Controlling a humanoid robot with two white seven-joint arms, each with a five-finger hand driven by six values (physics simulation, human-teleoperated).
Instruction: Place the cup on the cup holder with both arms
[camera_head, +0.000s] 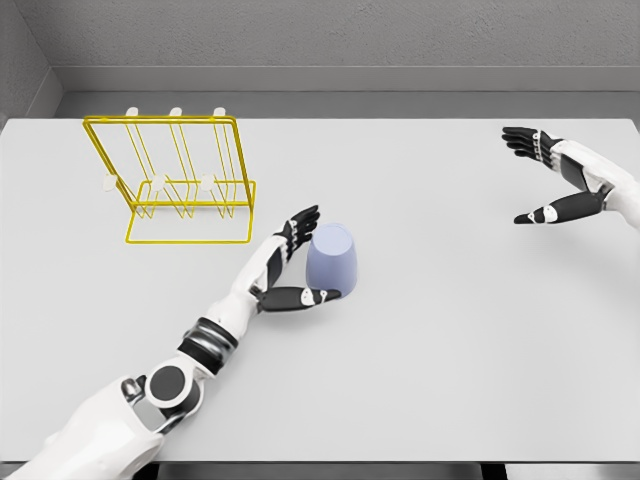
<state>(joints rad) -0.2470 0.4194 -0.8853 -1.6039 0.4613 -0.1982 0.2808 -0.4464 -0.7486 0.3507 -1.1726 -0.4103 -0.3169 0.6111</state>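
A pale lilac cup stands upside down near the middle of the white table. My left hand is right beside it on its left, fingers spread, the thumb reaching under the cup's near side and the fingers by its far side; it does not close on the cup. A yellow wire cup holder with white-tipped pegs stands at the back left. My right hand hovers open at the far right, well away from the cup.
A grey wall runs behind the table's far edge. Bare tabletop lies between the cup and the right hand and in front of the holder.
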